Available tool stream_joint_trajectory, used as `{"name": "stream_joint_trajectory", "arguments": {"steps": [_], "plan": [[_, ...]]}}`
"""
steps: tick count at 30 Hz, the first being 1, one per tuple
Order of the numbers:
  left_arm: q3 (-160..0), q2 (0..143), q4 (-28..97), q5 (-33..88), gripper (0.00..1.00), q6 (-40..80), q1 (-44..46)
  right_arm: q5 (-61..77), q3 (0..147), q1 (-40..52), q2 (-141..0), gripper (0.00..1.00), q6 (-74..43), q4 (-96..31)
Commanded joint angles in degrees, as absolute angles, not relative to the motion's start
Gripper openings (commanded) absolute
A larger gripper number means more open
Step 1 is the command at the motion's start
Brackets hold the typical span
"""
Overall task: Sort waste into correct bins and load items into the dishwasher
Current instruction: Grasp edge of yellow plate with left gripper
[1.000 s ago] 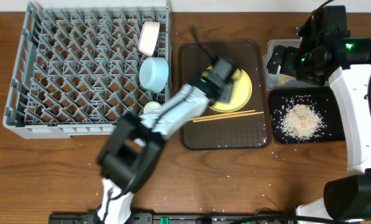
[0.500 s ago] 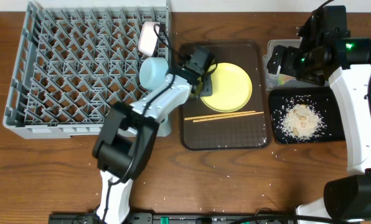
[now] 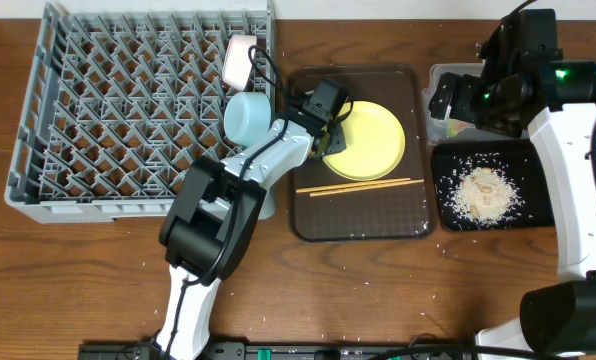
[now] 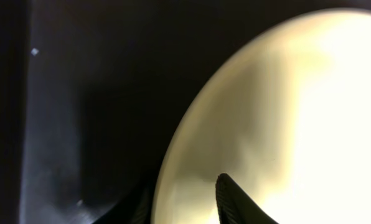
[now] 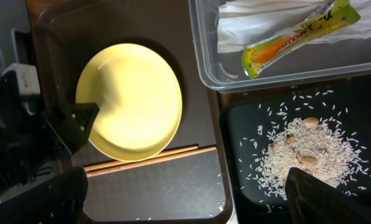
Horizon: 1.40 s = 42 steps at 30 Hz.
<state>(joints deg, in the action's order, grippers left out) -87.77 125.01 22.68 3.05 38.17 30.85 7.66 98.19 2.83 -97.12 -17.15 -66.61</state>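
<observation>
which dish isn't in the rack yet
The yellow plate: it lies flat on the brown tray by the left hand; the light-blue bowl and white bowl stand in the grey rack.

Yellow plate (image 3: 380, 140), brown tray (image 3: 358, 215), grey rack (image 3: 98, 120).

**Blind spots**

Left wrist view: too close, everything soft. Yellow plate (image 4: 285, 112) runs off at 3 and 6 o'clock. Left claw (image 4: 185, 208) shows only two dark tips at 6 o'clock, one on each side of the plate rim. Can't tell if they pinch it.

Overhead: left arm (image 3: 258, 170) covers the plate's 9 o'clock edge and the dish rack (image 3: 98, 120) corner at 4 o'clock. Right arm (image 3: 508, 80) hides most of the clear tub (image 3: 443, 72).

Right wrist view: tub cut at 12 and 3 o'clock, napkin (image 5: 248, 18) clipped at 12, black tray (image 5: 360, 112) clipped at 3 and 6. Right claw (image 5: 185, 205): only blurred tips in the bottom corners. Wrapper (image 5: 291, 34) print too small to read.
</observation>
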Motion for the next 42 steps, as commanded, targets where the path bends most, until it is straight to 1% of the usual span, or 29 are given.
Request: {"name": "stream_joint_trajectory", "arguments": {"steps": [1,2,3,10,20,29,30,31,33,34,37,42], "plan": [[-86.41,130.74,23.49,3.68,0.22,39.77,30.65,7.31,98.45,3.40,-97.21,0.99,-16.67,-66.65],[-86.41,130.74,23.49,3.66,0.14,39.75,30.65,7.31,98.45,3.40,-97.21,0.99,-16.67,-66.65],[-86.41,130.72,23.46,3.66,0.08,39.75,30.65,7.31,98.45,3.40,-97.21,0.99,-16.67,-66.65],[-86.70,128.90,22.52,3.44,0.08,38.72,30.17,7.31,98.45,3.40,-97.21,0.99,-16.67,-66.65],[-86.76,116.57,22.41,3.46,0.07,31.66,28.23,7.31,98.45,3.40,-97.21,0.99,-16.67,-66.65],[-86.74,112.86,22.70,3.90,0.08,30.24,28.23,7.31,98.45,3.40,-97.21,0.99,-16.67,-66.65],[-86.59,113.12,22.74,4.14,0.11,30.72,28.18,7.31,98.45,3.40,-97.21,0.99,-16.67,-66.65],[-86.39,113.49,22.70,4.56,0.23,32.05,28.18,7.31,98.45,3.40,-97.21,0.99,-16.67,-66.65],[-86.35,114.78,22.35,5.65,0.43,34.11,28.18,7.31,98.45,3.40,-97.21,0.99,-16.67,-66.65],[-86.35,115.50,21.89,6.50,0.49,34.79,28.16,7.31,98.45,3.40,-97.21,0.99,-16.67,-66.65],[-86.35,118.63,18.81,9.98,0.54,34.81,28.14,7.31,98.45,3.40,-97.21,0.99,-16.67,-66.65],[-86.35,122.06,16.19,9.89,0.55,34.76,28.14,7.31,98.45,3.40,-97.21,0.99,-16.67,-66.65]]}}
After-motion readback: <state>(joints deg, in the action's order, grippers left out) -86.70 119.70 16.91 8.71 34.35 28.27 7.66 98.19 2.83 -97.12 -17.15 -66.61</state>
